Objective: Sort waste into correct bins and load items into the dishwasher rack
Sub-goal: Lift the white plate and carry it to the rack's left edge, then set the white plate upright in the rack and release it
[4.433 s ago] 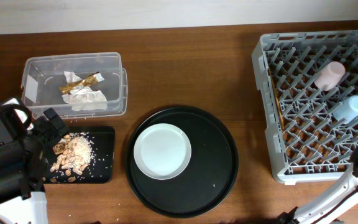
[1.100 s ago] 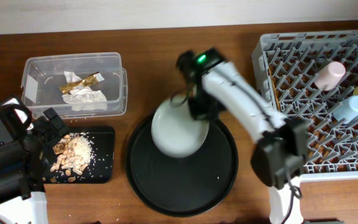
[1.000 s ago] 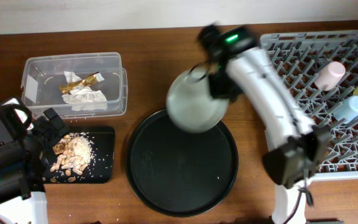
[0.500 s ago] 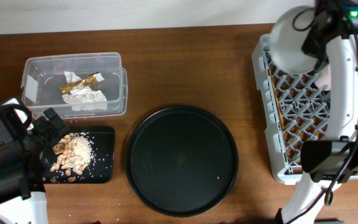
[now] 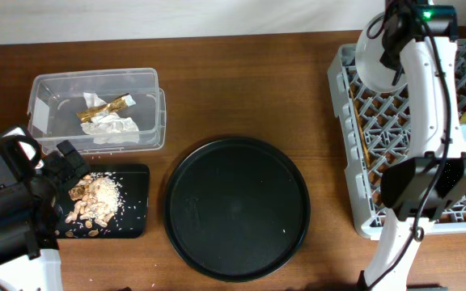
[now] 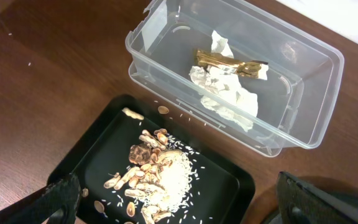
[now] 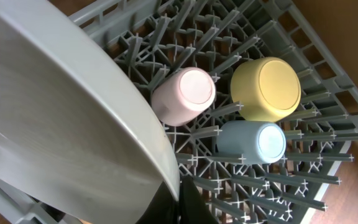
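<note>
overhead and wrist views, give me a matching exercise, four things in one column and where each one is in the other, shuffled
1 plate
2 snack wrapper
3 food scraps
4 pink cup

a on the shallow black tray
b in the dishwasher rack, next to the yellow bowl
c held by the right gripper
d in the clear tub

Pairs: 1-c, 2-d, 3-a, 4-b
</note>
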### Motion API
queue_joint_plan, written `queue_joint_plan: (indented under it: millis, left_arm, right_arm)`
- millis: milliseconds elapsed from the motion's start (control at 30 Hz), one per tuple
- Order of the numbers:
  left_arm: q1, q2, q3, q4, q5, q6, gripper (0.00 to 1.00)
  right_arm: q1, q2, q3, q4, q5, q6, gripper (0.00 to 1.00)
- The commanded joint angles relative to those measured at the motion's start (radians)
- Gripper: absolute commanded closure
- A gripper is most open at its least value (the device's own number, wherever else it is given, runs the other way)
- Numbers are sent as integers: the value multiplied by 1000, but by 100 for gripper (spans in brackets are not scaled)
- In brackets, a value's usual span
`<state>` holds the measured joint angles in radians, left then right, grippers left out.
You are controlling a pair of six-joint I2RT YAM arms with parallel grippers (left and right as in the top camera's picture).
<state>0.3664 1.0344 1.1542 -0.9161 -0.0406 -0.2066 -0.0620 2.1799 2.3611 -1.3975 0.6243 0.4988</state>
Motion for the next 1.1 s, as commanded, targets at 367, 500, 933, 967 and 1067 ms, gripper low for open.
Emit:
queue_joint_plan:
  millis: [367,500,933,967,1067]
  left_arm:
    - [5,1,10,2,0,-10,1]
    - [5,1,10,2,0,-10,1]
    - [5,1,10,2,0,-10,1]
    - [5,1,10,2,0,-10,1]
    - [5,1,10,2,0,-10,1]
  right_arm:
    - [117,72,6,-40,124,41,96]
    - [171,19,7,-82,121,42,94]
    - [232,-402,6,-301,-178,27,1]
    - [232,-441,3,-301,-245,-12,1]
    - [232,-528,-12,-301,-409,-78,1]
